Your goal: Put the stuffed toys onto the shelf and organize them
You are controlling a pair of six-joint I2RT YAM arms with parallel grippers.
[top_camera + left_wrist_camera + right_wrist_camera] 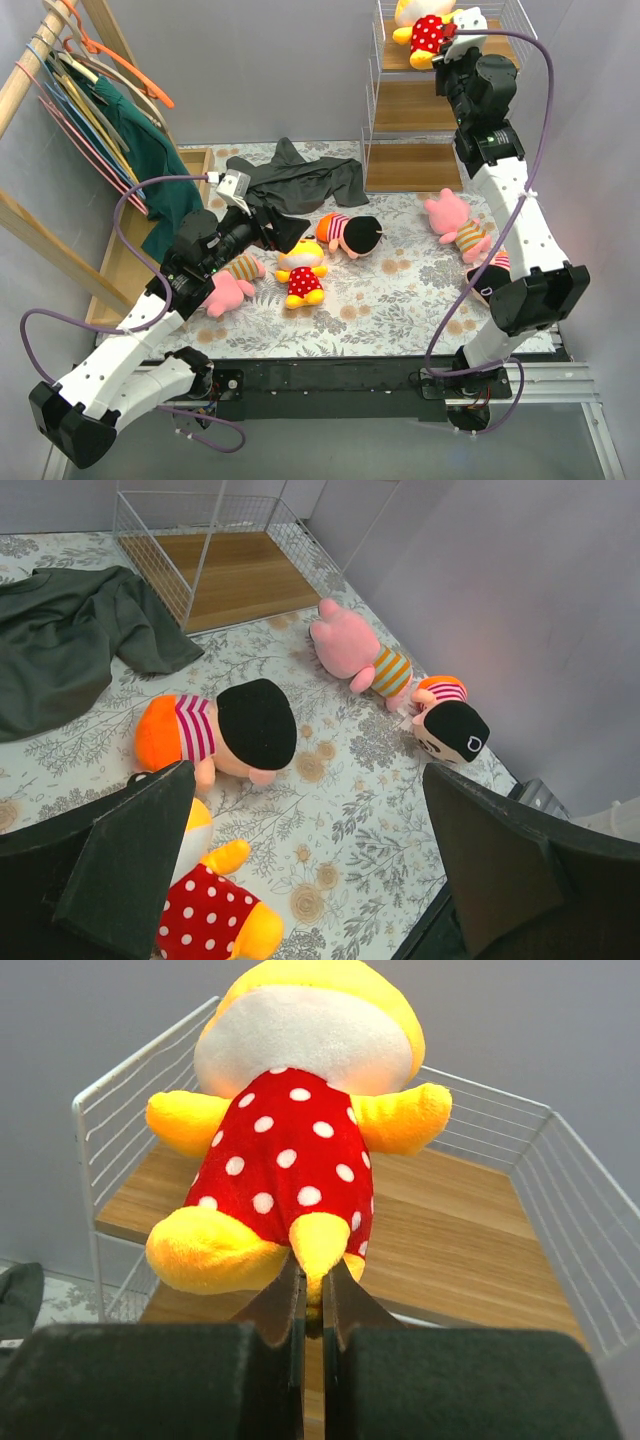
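My right gripper (447,52) is shut on a leg of a yellow doll in a red polka-dot dress (425,28), which is over the top board of the shelf (420,105). In the right wrist view the pads pinch the doll's (290,1150) foot at the gripper (315,1295). My left gripper (290,232) is open and empty above the second yellow doll (302,275). A black-haired doll (350,233) lies beside it. Pink dolls lie at the left (228,285) and right (455,222). Another black-haired doll (490,270) is partly hidden by my right arm.
A dark grey garment (300,180) lies on the floral mat near the shelf's foot. A slanted wooden clothes rail with hangers (70,80) stands at the left. The shelf's lower boards (240,575) show bare wood behind a wire frame.
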